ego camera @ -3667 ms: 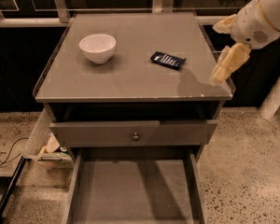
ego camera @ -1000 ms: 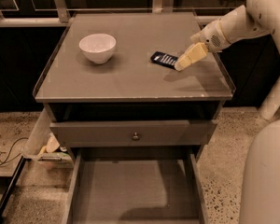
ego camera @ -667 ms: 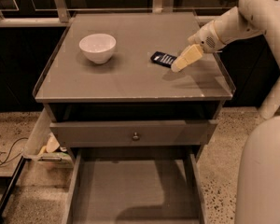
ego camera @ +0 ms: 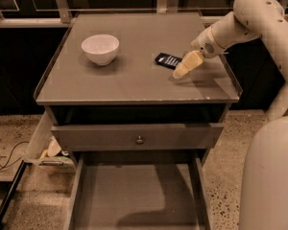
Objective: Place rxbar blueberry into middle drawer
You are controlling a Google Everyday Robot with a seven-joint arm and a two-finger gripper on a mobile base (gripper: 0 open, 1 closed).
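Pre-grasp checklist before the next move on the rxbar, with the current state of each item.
1. rxbar blueberry located, lying flat on the cabinet top: ok.
2. gripper positioned close to the bar, at its right side: ok.
3. Contact between gripper and bar: cannot tell.
4. Bar picked up: not ok, it lies on the top.
5. white bowl out of the approach, well left of the bar: ok.
6. middle drawer pulled out, floor visible and bare for the drop: ok.
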